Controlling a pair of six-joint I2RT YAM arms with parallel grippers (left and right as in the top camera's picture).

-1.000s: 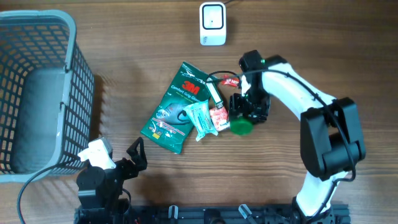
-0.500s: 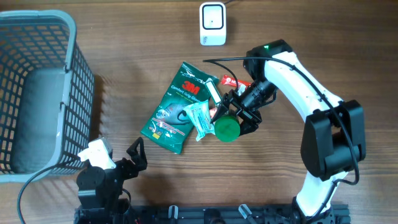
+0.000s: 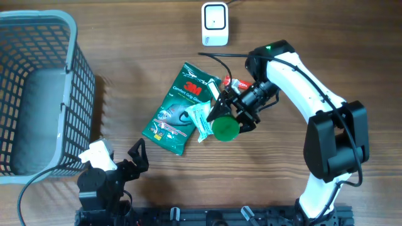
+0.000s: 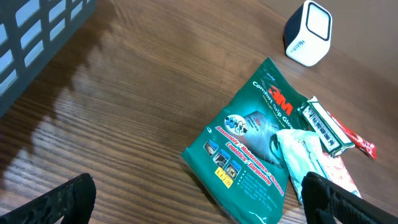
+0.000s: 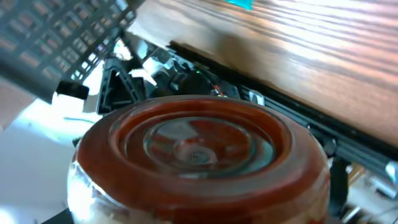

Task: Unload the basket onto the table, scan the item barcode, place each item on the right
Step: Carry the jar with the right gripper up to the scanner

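Observation:
My right gripper (image 3: 244, 105) is shut on a jar with a green lid (image 3: 225, 129), held tilted above the table with the lid toward the lower left. In the right wrist view the jar's red-brown round end (image 5: 193, 149) fills the lower middle of the frame and hides the fingers. No barcode shows on it. The white scanner (image 3: 214, 24) stands at the table's far edge, well apart from the jar; the left wrist view has the scanner (image 4: 309, 34) at upper right. My left gripper (image 3: 138, 157) rests open at the front left, and nothing lies between the tips of the gripper (image 4: 199, 202).
A green 3M glove pack (image 3: 179, 108) lies mid-table with a pale teal packet (image 3: 202, 119), a green-and-white bar (image 3: 217, 94) and a red stick (image 3: 237, 81) beside it. A grey basket (image 3: 69, 37) takes up the left side. The glove pack (image 4: 255, 143) lies ahead of my left gripper.
The right arm has lifted the jar off the table, swung it left over the packets and tipped it, so its lid now faces lower left. The left arm has not moved.

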